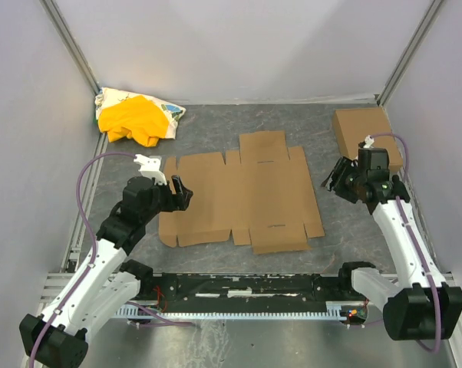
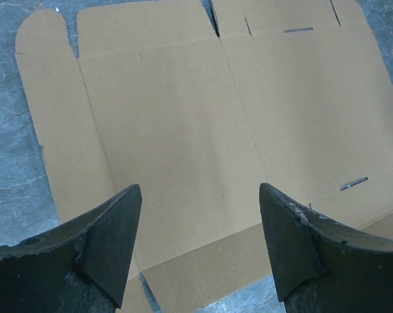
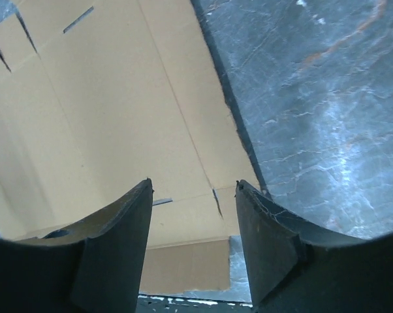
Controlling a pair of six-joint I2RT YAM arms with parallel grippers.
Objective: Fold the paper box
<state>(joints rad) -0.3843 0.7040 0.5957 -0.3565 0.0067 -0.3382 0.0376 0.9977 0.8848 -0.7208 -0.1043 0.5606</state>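
Paper box (image 1: 242, 192) is lying as a flat, unfolded brown sheet in the middle of the grey table (image 1: 216, 126), with every flap and tab spreading out level. The left gripper (image 1: 180, 192) is hanging at the sheet's left edge, its jaws gaping wide and gripping nothing. In its wrist view the two dark fingers (image 2: 111, 228) are framing bare cardboard, with a rounded flap and a strip of table showing beyond.

The right gripper (image 1: 333, 181) is hovering just off the paper box's right edge, its jaws standing partly apart and also holding nothing. Its wrist view is showing that edge running down toward one finger, with cardboard on one side and open table on the other. Whether either gripper is touching the sheet, I cannot tell.

A smaller folded cardboard box (image 1: 363, 132) is sitting beyond the paper box's far right corner, apart from it. A bundle of yellow cloth (image 1: 131, 123) is lying past the far left corner, well apart. Bare table is showing all round the sheet's edges, narrowest on its near side.
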